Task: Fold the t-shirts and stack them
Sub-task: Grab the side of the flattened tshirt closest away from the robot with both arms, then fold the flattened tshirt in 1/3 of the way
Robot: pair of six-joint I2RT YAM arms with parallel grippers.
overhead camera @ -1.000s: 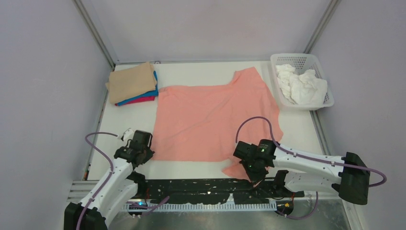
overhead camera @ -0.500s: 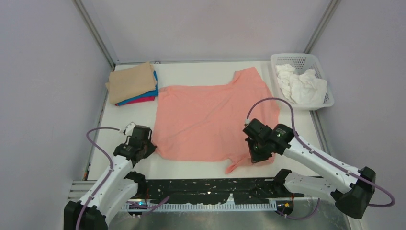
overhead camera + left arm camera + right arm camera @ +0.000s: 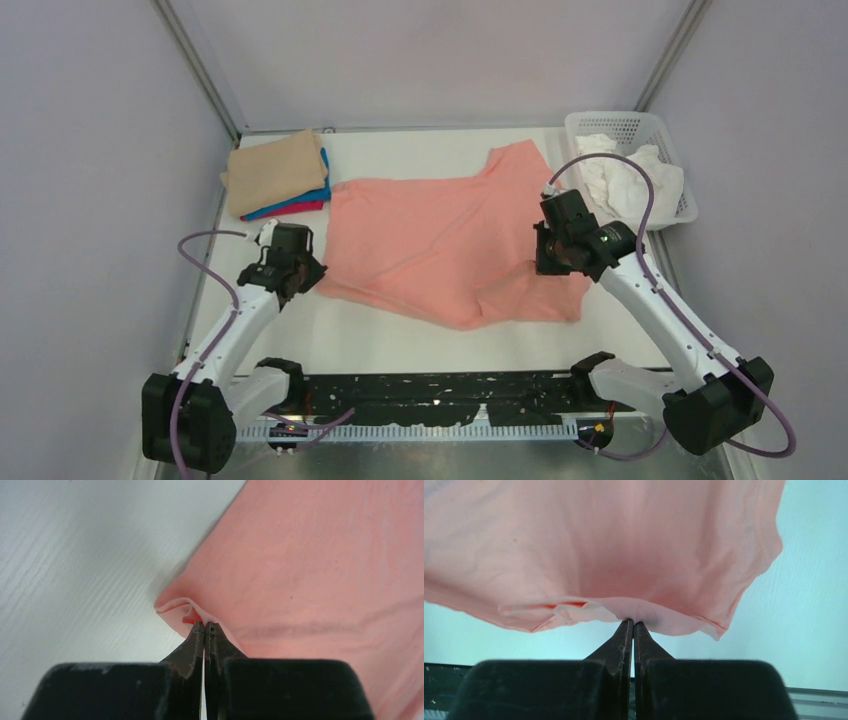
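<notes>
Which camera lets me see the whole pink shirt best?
The top view: almost the whole pink shirt shows there. The left wrist view shows only one pinched corner; the right wrist view, just a pinched edge.

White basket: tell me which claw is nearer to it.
Right. The right claw, shut on the salmon-pink shirt, sits just left of the basket and a little nearer the bases. The left claw pinches the shirt's opposite corner, far off to the left.

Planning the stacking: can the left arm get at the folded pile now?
Likely not yet: bare table leads to the folded pile, but the left end effector is shut on a corner of the salmon shirt.
</notes>
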